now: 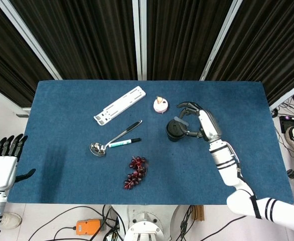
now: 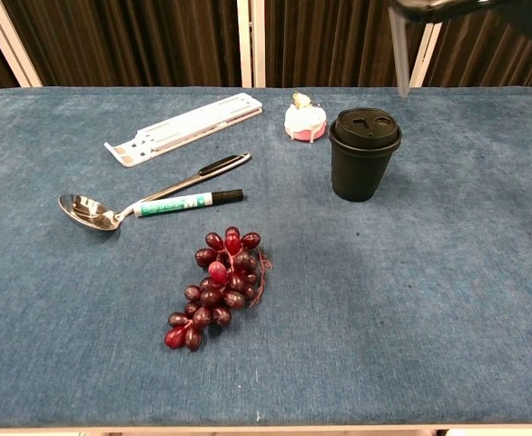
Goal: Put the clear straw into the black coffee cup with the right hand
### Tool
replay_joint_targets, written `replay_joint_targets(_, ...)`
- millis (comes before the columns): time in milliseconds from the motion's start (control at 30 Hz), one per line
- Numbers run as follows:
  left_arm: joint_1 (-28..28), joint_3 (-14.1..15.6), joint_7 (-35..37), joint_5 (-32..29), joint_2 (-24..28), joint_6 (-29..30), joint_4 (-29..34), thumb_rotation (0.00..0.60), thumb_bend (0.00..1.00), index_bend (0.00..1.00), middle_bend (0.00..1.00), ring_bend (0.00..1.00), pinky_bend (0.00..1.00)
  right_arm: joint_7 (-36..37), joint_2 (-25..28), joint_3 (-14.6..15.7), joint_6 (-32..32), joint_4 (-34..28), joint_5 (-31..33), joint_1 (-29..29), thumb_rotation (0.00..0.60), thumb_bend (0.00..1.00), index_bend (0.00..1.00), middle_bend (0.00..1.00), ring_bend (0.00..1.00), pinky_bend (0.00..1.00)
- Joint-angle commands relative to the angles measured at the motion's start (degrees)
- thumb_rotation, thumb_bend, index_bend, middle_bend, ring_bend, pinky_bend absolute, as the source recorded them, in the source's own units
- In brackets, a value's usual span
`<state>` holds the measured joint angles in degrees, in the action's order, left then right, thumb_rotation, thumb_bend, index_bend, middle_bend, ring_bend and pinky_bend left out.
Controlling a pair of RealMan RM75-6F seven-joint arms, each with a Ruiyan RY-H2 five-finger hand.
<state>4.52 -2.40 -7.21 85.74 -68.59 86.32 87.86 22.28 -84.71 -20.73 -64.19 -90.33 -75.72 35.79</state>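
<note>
On the blue surface (image 2: 448,300) the black coffee cup (image 2: 364,154) stands upright with its lid on, near the middle and a little toward my right arm. In the head view my right hand (image 1: 199,123) is raised just beside the cup, on its right side, and its fingers are curled around the clear straw (image 2: 399,50), so it holds the straw. In the chest view the straw hangs almost vertical, its long axis pointing down, and its lower end is above the cup and a little to the right of the lid, well clear of it. The hand itself is mostly cut off at the top edge of that view.

I judge that the coming move depends on this offset: the lower tip must go slightly toward the left, over the small opening in the lid, and then straight down. I cannot tell exactly where the opening is from these views.

My left hand (image 1: 1,168) is far away at the left edge, fingers apart and holding nothing, so the right hand is clearly the nearer one.
</note>
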Motion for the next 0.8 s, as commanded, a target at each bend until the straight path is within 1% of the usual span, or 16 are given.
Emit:
replay_joint_targets(33, 0.07, -0.02, -0.05, -0.23, -0.04, -0.24, -0.01, 0.6, 0.06, 0.02, 0.06, 0.0, 0.0, 1.86, -2.88, -0.8, 1.12, 3.17, 1.75, 1.7, 0.6, 0.65, 0.73, 0.38, 0.31, 0.43)
replay_joint_targets(367, 0.26, -0.12, 0.24, -0.49, -0.42, -0.59, -0.43, 0.6, 0.06, 0.02, 0.06, 0.0, 0.0, 3.58, -5.3, 0.49, 1.46, 6.98, 1.56, 2.34, 0.6, 0.65, 0.73, 0.38, 0.31, 0.43)
replay_joint_targets(800, 0.13, -0.05, 0.66, -0.68, -0.69, -0.54, -0.96, 0.6, 0.06, 0.02, 0.06, 0.0, 0.0, 4.14, -6.18, 1.18, 1.27, 7.89, 1.73, 2.33, 0.6, 0.65, 0.73, 0.38, 0.31, 0.43)
